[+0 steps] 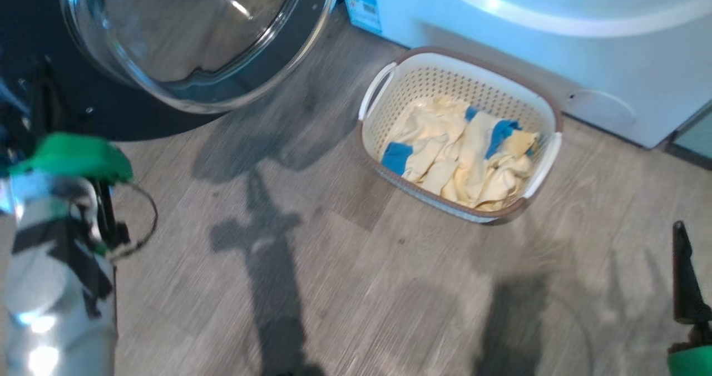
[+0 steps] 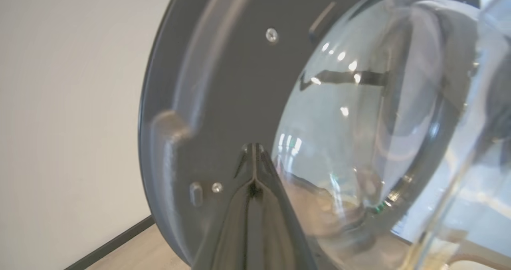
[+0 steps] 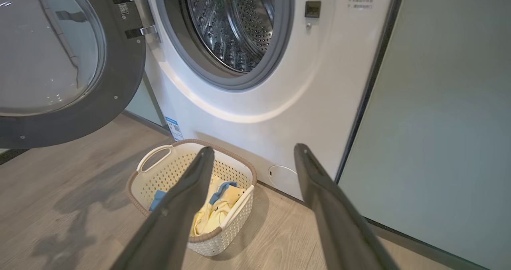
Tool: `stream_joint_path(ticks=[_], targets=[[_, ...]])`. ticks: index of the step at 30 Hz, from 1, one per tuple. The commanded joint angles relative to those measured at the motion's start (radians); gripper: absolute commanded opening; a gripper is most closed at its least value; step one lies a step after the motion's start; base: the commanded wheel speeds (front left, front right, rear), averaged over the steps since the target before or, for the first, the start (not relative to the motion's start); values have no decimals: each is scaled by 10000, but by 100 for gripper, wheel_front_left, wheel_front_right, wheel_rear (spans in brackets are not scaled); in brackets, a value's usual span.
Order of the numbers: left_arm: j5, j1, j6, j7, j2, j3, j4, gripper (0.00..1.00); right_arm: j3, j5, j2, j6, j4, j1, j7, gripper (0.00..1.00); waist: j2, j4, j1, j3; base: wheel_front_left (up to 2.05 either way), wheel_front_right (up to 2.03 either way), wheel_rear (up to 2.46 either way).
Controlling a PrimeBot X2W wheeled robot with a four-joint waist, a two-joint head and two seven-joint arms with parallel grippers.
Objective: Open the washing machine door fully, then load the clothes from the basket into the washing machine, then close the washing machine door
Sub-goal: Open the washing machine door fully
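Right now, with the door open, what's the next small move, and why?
Probably lower the open right end effector toward the clothes in the basket: the washing machine door stands wide open, the drum looks empty, and it holds nothing yet.

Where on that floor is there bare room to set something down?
The wood floor in front of the basket lies bare, as does the strip between basket and washing machine door. The basket is crowded with clothes, close to the washing machine.
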Motion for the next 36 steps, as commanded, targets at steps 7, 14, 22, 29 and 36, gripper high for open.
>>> stream_joint_path(ticks=[7, 14, 22, 29, 36], targets=[[418, 2027, -339, -53, -466, 319, -2244, 0, 424, -31, 322, -29, 357, -345, -477, 100, 0, -868, 1, -991, 0, 0, 0], [539, 4066, -625, -53, -1140, -872, -4084, 0, 569, -134, 633, -29, 841, -340, -727, 100, 0, -1593, 1, -1647, 0, 0, 0], [326, 4773, -838, -53, -1249, -2652, -4418, 100, 789, -219, 823, -29, 1072, -351, -844, 100, 0, -2380, 1, -2100, 0, 0, 0], [285, 4795, -686, -33, -1254, -2976, -4086, 100, 1179, -301, 890, -29, 1185, -408, -875, 100, 0, -3412, 1, -2396, 0, 0, 0], [268, 4769, -553, 145, -1188, -3013, -3845, 100, 1371, -312, 926, -29, 1081, -339, -884, 100, 0, -4557, 1, -2649, 0, 0, 0]])
